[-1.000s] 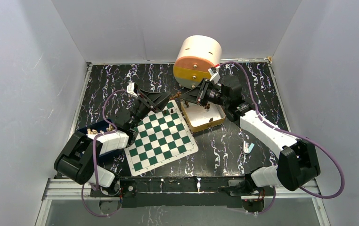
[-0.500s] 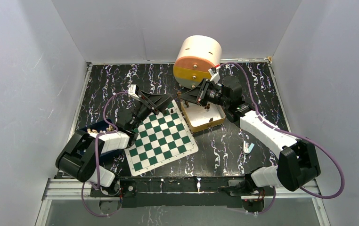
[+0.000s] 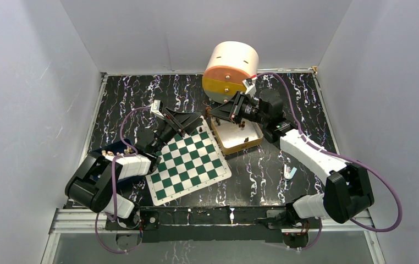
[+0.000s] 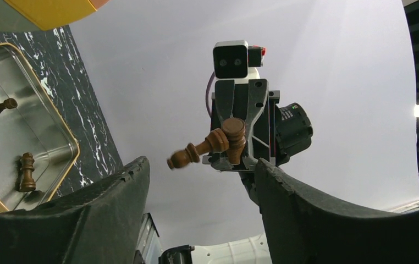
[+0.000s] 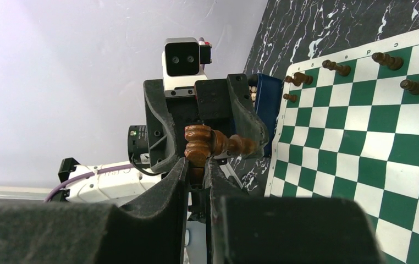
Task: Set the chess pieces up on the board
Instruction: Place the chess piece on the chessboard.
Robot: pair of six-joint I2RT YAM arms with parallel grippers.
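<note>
Left hand [image 4: 199, 192] spread wide, right hand [image 4: 233, 153] opposite gripping a brown chess piece [image 4: 196, 149], tan tray [image 4: 59, 118] holding a few pieces [image 4: 26, 171].

Pale grey walls close in the scene on 3 sides: a back wall [image 3: 196, 33] across the top of the frame, a left wall [image 3: 26, 110] and a right wall [image 3: 386, 99]. The bench [image 3: 136, 93] is black with white and purple marbled veins. A silver metal rail [image 3: 75, 219] runs along its near edge at the bottom. Light is soft and even.
</note>
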